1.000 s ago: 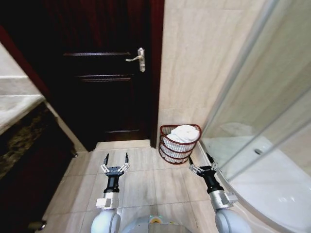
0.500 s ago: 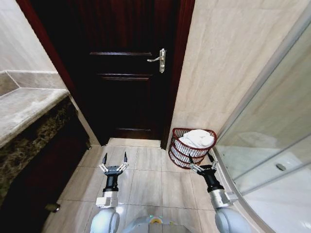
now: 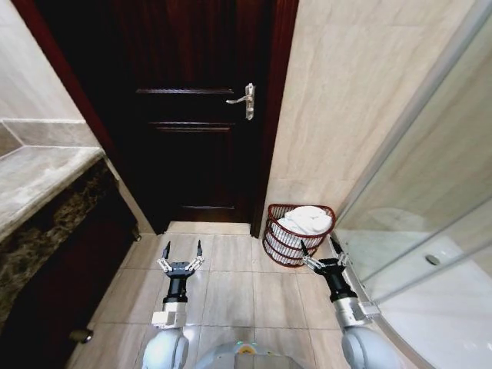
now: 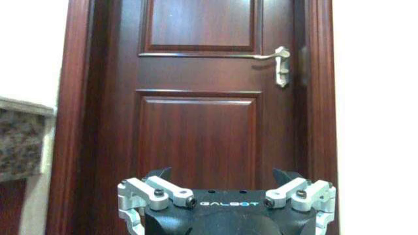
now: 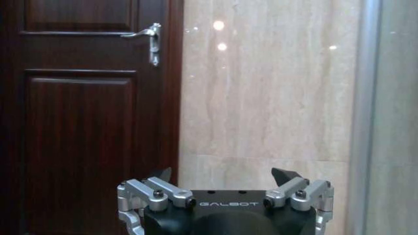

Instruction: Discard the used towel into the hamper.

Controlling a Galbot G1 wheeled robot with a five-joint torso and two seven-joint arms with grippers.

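The hamper [image 3: 298, 234] sits by the wall with a white towel [image 3: 307, 220] inside. Both claws, left gripper [image 3: 181, 254] and right gripper [image 3: 320, 250], are open and empty. The right one could bump the hamper (it is very near).

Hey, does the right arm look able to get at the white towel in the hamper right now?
Probably yes: the right gripper hangs open just in front of the hamper, and the towel lies heaped on top with nothing between them.
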